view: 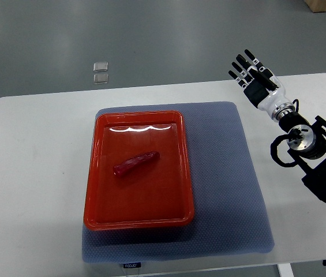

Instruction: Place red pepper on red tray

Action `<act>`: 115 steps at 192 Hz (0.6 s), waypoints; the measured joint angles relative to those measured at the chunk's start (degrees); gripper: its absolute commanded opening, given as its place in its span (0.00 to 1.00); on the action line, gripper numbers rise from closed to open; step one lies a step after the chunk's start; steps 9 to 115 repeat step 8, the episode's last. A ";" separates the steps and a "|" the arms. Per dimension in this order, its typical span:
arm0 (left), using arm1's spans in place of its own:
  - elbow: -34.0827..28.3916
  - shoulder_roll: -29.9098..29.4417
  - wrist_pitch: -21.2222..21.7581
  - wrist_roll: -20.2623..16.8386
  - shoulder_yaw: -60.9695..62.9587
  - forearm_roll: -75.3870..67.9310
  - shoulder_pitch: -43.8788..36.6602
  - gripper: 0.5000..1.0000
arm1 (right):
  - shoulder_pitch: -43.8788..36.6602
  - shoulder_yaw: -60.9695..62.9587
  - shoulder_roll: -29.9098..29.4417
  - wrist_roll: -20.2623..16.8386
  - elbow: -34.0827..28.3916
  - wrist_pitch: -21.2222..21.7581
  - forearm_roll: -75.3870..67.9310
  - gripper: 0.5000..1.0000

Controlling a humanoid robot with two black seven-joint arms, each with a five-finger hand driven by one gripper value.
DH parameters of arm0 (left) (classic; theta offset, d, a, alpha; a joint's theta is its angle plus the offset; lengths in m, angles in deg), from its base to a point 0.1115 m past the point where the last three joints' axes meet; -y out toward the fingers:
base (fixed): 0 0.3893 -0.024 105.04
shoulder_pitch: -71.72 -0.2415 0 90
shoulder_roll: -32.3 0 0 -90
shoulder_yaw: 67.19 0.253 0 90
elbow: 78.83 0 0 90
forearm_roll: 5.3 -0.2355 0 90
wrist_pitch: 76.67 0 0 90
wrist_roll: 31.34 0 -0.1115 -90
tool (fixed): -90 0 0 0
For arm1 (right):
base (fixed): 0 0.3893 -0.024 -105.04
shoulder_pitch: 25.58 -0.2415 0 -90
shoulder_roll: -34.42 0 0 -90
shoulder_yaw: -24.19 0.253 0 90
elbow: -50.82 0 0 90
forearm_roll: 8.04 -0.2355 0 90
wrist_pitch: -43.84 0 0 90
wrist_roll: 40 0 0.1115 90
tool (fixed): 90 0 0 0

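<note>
**Pepper in tray, hand clear**

Right hand (254,74) empty, fingers spread, hovering well right of the red tray (102,173) beyond the grey mat's (226,173) far corner. Red pepper (136,164) lies inside the tray, near its middle. Task looks done. Risk: a low arm sweep could nudge the tray and shift the pepper.

Setting: robotics lab or test bay. Evidence: white worktable (47,173) with grey mat (226,190), bare grey floor (151,34), floor markers (100,72).
</note>
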 measured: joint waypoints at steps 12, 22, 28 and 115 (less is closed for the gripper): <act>-0.12 0.00 0.00 0.00 -0.02 0.00 0.00 1.00 | 0.51 0.00 -0.25 0.45 0.06 0.55 -0.17 0.81; -0.12 0.00 0.00 0.00 -0.02 0.00 0.00 1.00 | 0.51 0.00 -0.25 0.45 0.06 0.55 -0.17 0.81; -0.12 0.00 0.00 0.00 -0.02 0.00 0.00 1.00 | 0.51 0.00 -0.25 0.45 0.06 0.55 -0.17 0.81; -0.12 0.00 0.00 0.00 -0.02 0.00 0.00 1.00 | 0.51 0.00 -0.25 0.45 0.06 0.55 -0.17 0.81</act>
